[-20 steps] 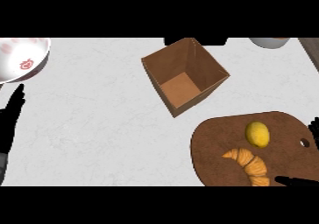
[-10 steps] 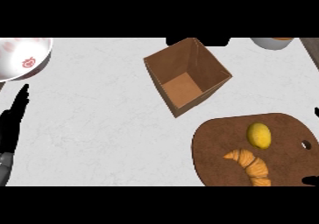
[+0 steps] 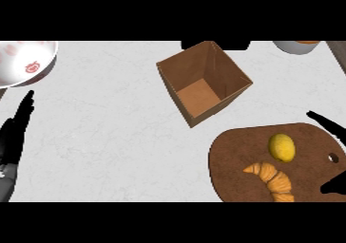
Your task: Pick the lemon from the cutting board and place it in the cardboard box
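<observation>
A yellow lemon [image 3: 282, 146] lies on the brown round cutting board [image 3: 235, 161] at the lower right, with a croissant [image 3: 273, 181] just below it. An open cardboard box [image 3: 202, 82] stands tilted above and left of the board. My right hand [image 3: 330, 127] shows at the right edge over the board, open, its fingers straight and reaching up-left, its thumb [image 3: 339, 184] lower down; it is right of the lemon and apart from it. Resting at the left edge with straight fingers pointing up, my left hand [image 3: 13, 135] is open and holds nothing.
A white bowl with red marks [image 3: 20, 61] sits at the top left corner. A grey cup [image 3: 296, 46] stands at the top right edge. White marble counter [image 3: 105, 142] spreads between the left hand and the board.
My right hand has come further in from the right edge over the board toward the lemon. The left hand has barely shifted; lemon, croissant and box stay put.
</observation>
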